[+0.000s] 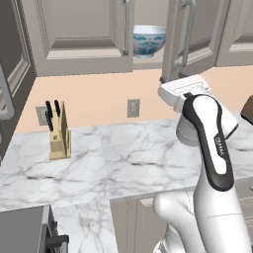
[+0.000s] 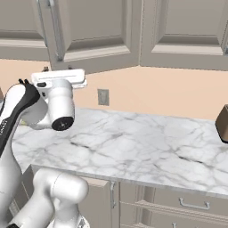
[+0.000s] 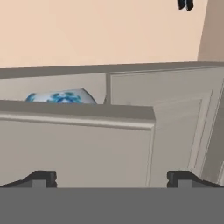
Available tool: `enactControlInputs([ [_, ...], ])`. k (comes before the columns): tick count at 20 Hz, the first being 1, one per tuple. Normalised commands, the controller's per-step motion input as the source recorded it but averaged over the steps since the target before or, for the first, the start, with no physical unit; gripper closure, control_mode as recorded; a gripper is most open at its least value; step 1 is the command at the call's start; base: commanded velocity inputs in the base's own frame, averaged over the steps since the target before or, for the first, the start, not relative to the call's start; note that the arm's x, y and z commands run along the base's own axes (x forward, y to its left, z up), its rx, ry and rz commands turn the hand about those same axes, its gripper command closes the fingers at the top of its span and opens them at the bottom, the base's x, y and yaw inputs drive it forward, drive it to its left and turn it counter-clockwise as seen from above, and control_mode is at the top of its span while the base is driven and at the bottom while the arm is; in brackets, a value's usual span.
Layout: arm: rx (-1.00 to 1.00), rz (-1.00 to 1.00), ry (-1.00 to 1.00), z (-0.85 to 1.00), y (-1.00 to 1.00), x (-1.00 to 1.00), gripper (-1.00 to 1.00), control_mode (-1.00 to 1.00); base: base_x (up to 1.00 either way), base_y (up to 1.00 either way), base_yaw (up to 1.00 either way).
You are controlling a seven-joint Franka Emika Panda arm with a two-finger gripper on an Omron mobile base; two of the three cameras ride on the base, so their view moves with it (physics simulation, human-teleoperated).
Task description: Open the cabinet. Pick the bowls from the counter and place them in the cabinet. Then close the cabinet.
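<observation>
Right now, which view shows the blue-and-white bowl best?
Left base view: the bowl sits in the cabinet beside its ajar right door, rim and side clear. The hand view catches just its top behind a door edge. In the right base view, doors hide it.

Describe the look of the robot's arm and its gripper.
The arm is glossy white with rounded segments, dark grey joint bands and a black strip with small lettering along the forearm. The gripper has a boxy white body and small dark jaws. No cables are visible.

Glossy white rounded arm (image 1: 207,163); black joint bands; faint lettering.
</observation>
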Motion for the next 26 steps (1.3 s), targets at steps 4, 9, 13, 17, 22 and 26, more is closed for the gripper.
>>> enactControlInputs([
  [4,0.00,-0.15,0.00,0.00,0.79,0.51,-1.00,-1.00,0.00,0.00,0.00],
  [9,0.00,-0.26,0.00,0.00,0.81,0.59,-1.00,-1.00,0.00,0.00,0.00],
  [13,0.00,-0.29,0.00,0.00,0.56,0.89,-1.00,-1.00,0.00,0.00,0.00],
  [17,-0.04,-0.31,-0.01,0.02,0.49,1.00,-1.00,-1.00,0.00,0.00,0.00],
  [22,-0.02,-0.28,0.00,-0.03,0.30,1.00,-1.00,-1.00,0.00,0.00,0.00],
  [26,0.00,-0.09,-0.05,-0.82,-0.27,0.98,-1.00,-1.00,0.00,0.00,0.00],
])
